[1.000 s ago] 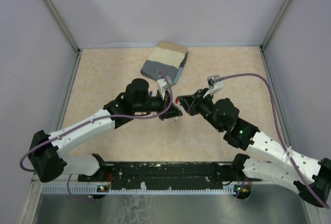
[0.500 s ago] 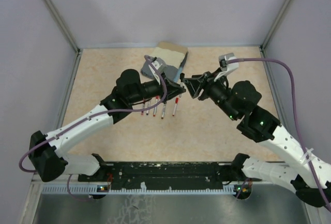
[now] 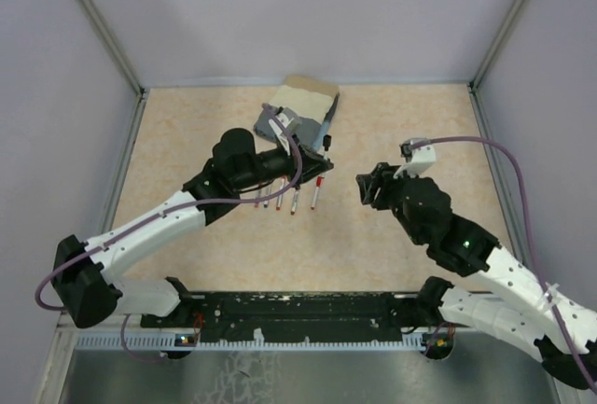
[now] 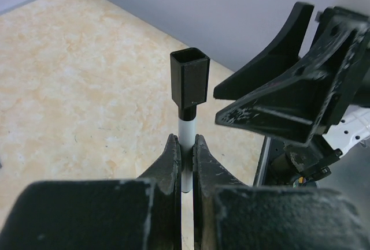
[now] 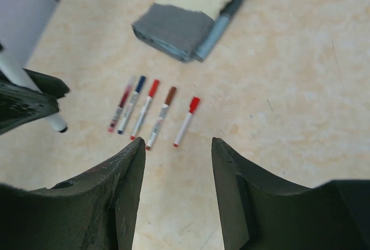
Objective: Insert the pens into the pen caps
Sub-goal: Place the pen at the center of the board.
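Left pincer (image 4: 186, 146): shut tight on a white pen (image 4: 186, 130), held up in the air.
Black cap (image 4: 189, 82): sits on the top end of that pen and looks pushed on.
Right pincer (image 5: 177, 146): wide, holding nothing, above the table (image 5: 300, 88).
Row of pens (image 5: 143, 111): five lie side by side near the folded cloth (image 5: 173, 28), each with a coloured cap.
Done: all six pens look capped.
Left to do: probably just laying the held pen down.

Place: lab-style robot cell
Walls: plain grey panels (image 3: 308, 12), metal corner posts (image 3: 98, 26)
Table: beige, marbled (image 3: 205, 115), boxed in
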Robot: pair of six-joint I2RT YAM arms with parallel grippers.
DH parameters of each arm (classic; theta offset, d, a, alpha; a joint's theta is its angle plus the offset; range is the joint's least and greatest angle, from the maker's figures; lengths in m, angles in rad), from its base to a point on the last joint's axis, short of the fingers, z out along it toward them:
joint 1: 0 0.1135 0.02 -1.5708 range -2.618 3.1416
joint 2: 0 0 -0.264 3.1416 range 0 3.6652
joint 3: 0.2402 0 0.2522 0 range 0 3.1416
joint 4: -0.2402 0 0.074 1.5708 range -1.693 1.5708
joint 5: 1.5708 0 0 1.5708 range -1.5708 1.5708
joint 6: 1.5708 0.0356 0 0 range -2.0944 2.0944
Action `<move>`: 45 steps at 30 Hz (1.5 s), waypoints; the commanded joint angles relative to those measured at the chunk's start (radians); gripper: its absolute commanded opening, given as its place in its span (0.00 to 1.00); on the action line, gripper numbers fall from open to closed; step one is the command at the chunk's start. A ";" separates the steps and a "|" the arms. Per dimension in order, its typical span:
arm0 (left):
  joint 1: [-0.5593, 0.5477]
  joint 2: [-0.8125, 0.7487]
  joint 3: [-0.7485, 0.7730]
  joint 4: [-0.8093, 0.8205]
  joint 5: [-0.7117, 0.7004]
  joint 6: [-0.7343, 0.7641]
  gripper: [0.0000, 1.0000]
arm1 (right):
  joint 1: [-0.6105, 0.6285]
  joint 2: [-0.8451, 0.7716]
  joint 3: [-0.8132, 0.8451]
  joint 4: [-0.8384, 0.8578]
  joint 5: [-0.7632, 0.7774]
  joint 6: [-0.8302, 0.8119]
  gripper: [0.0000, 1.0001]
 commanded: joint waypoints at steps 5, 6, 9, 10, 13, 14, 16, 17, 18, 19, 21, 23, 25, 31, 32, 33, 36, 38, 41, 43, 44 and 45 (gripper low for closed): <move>0.001 0.124 0.064 -0.193 -0.125 -0.101 0.00 | -0.117 0.130 0.003 -0.187 -0.076 0.206 0.51; 0.000 0.138 0.067 -0.218 -0.150 -0.114 0.00 | -0.164 0.132 -0.011 -0.182 -0.134 0.212 0.51; -0.001 0.183 0.083 -0.285 -0.221 -0.154 0.00 | -0.305 0.122 -0.060 -0.161 -0.296 0.224 0.52; -0.001 0.203 0.097 -0.311 -0.241 -0.163 0.00 | -0.349 0.121 -0.072 -0.154 -0.342 0.227 0.52; -0.006 0.280 0.156 -0.398 -0.291 -0.172 0.00 | -0.411 0.100 -0.100 -0.130 -0.419 0.228 0.52; -0.008 0.307 0.177 -0.426 -0.302 -0.176 0.00 | -0.412 0.087 -0.108 -0.122 -0.420 0.228 0.52; -0.018 0.366 0.224 -0.478 -0.324 -0.181 0.00 | -0.412 0.063 -0.117 -0.113 -0.417 0.228 0.52; -0.025 0.393 0.251 -0.506 -0.338 -0.183 0.00 | -0.412 0.051 -0.119 -0.114 -0.413 0.226 0.52; -0.029 0.427 0.281 -0.538 -0.356 -0.186 0.00 | -0.412 0.040 -0.122 -0.118 -0.407 0.224 0.52; -0.032 0.460 0.307 -0.564 -0.372 -0.191 0.00 | -0.412 0.031 -0.125 -0.123 -0.400 0.220 0.52; -0.035 0.522 0.361 -0.611 -0.399 -0.195 0.00 | -0.412 0.006 -0.130 -0.132 -0.383 0.210 0.52; -0.037 0.589 0.411 -0.651 -0.406 -0.196 0.00 | -0.412 -0.022 -0.139 -0.135 -0.373 0.203 0.52; -0.037 0.638 0.453 -0.674 -0.400 -0.198 0.00 | -0.412 -0.045 -0.146 -0.138 -0.368 0.202 0.52; -0.049 0.752 0.526 -0.703 -0.393 -0.204 0.00 | -0.412 -0.069 -0.170 -0.147 -0.383 0.215 0.52; -0.052 0.765 0.535 -0.707 -0.396 -0.206 0.00 | -0.412 -0.072 -0.176 -0.146 -0.384 0.219 0.52; -0.053 0.777 0.542 -0.711 -0.402 -0.208 0.00 | -0.412 -0.077 -0.181 -0.145 -0.385 0.221 0.52; -0.055 0.801 0.553 -0.712 -0.416 -0.216 0.00 | -0.412 -0.081 -0.192 -0.141 -0.395 0.229 0.51; -0.056 0.808 0.557 -0.712 -0.420 -0.222 0.00 | -0.412 -0.079 -0.199 -0.139 -0.407 0.233 0.51; -0.056 0.829 0.570 -0.712 -0.422 -0.224 0.01 | -0.412 -0.077 -0.207 -0.132 -0.421 0.236 0.51; -0.059 0.843 0.581 -0.715 -0.421 -0.223 0.05 | -0.412 -0.078 -0.209 -0.132 -0.424 0.236 0.51; -0.058 0.850 0.586 -0.717 -0.421 -0.224 0.07 | -0.412 -0.078 -0.210 -0.132 -0.425 0.236 0.51; -0.060 0.857 0.591 -0.719 -0.420 -0.225 0.08 | -0.412 -0.077 -0.212 -0.132 -0.427 0.235 0.51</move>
